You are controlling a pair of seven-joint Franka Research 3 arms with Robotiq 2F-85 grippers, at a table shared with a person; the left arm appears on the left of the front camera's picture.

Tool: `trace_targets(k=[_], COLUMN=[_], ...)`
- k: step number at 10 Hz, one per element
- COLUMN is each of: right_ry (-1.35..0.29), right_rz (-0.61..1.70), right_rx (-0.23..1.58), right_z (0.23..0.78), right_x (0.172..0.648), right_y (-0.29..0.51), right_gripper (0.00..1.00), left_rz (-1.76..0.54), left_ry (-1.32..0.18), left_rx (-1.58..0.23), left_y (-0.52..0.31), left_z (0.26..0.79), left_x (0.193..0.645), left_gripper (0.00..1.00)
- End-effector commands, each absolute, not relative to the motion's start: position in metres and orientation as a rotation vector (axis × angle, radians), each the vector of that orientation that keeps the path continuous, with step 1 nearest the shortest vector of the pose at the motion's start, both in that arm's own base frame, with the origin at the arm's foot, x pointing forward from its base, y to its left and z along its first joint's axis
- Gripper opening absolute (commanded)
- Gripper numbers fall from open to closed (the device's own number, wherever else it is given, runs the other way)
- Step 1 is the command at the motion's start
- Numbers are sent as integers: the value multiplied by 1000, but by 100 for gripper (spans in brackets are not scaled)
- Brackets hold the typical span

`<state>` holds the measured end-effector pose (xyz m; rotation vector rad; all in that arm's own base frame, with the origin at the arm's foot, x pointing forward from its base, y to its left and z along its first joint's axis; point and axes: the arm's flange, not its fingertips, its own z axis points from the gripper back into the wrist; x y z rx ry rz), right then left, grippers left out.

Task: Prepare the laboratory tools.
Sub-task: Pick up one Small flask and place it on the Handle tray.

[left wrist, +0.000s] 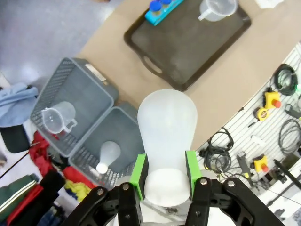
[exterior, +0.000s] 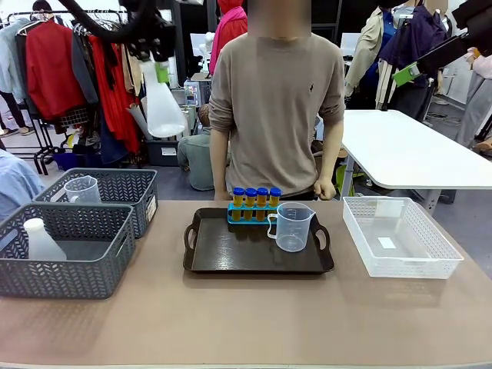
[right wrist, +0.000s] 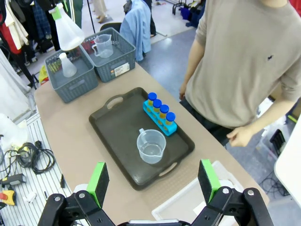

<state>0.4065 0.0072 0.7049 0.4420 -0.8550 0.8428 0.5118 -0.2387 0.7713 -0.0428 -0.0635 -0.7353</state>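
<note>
A: Nearest, at nine o'clock?
B: Grey baskets [exterior: 73, 250], one with a spare flask [exterior: 40, 240]. Above, the left gripper [left wrist: 164, 176] clamps a frosted flask [exterior: 163, 100], long axis vertical, neck up.
A: Rightward?
B: Tray [exterior: 231, 257] at twelve with tubes [exterior: 254, 197] and beaker [exterior: 292, 226]; right gripper [right wrist: 155, 181] spread wide.

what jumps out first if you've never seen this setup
The left gripper holds a frosted white conical flask high above the two grey baskets at the table's left. On the dark tray in the middle stand a blue rack of amber tubes and a clear measuring beaker, with a person standing right behind.
</note>
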Motion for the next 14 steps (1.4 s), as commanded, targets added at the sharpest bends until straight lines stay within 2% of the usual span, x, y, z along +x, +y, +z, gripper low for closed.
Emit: trace_targets(k=[1,9,14], right_ry=[-865,-865,-865], right_rz=[847,847,847], right_rx=[457,457,457], right_z=[705,705,705], right_x=[407,407,407], right_y=[8,8,8], right_gripper=[100,100,100], left_rz=[-830,-899,-914], left_ry=[-9,12,29], left_rx=[-26,75,46], left_y=[-272,-357,-368], left_z=[756,646,645], left_x=[530,538,548], left_gripper=[0,0,0])
